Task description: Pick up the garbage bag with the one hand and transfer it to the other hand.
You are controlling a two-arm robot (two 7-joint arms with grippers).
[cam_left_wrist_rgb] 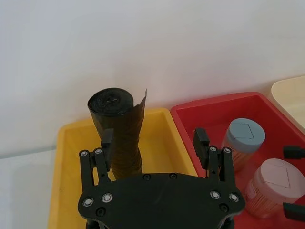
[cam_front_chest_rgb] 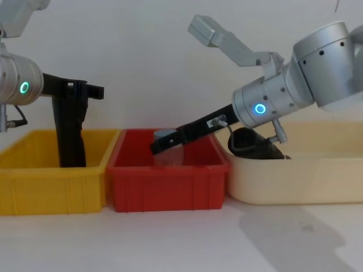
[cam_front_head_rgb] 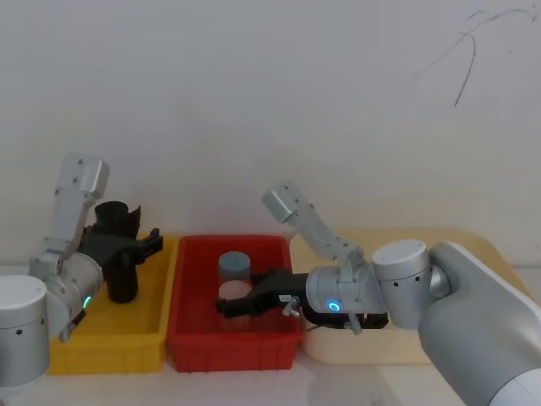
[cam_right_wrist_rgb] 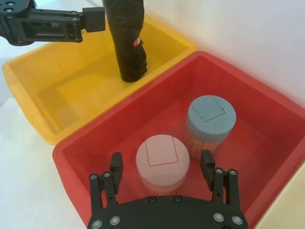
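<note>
The left pincer (cam_left_wrist_rgb: 152,143) sits over the yellow bin (cam_front_head_rgb: 161,326), its fingers spread apart; one finger (cam_left_wrist_rgb: 106,138) lies against the garbage bag (cam_left_wrist_rgb: 119,129), the other stands well clear, so it grips nothing. The garbage bag, a black roll, stands upright in the yellow bin with its lower end down inside the bin and its rolled top rising above the rim.

The right pincer (cam_right_wrist_rgb: 162,167) reaches down into the red bin (cam_right_wrist_rgb: 267,143), which sits just beside the yellow one. Its fingers are open on either side of a pink-lidded jar (cam_right_wrist_rgb: 162,155), not pressed on it. A grey-blue-lidded jar (cam_right_wrist_rgb: 211,119) stands next to the pink one. A cream tray (cam_front_chest_rgb: 317,181) lies on the red bin's other side, with a dark object (cam_front_chest_rgb: 252,144) in it.
</note>
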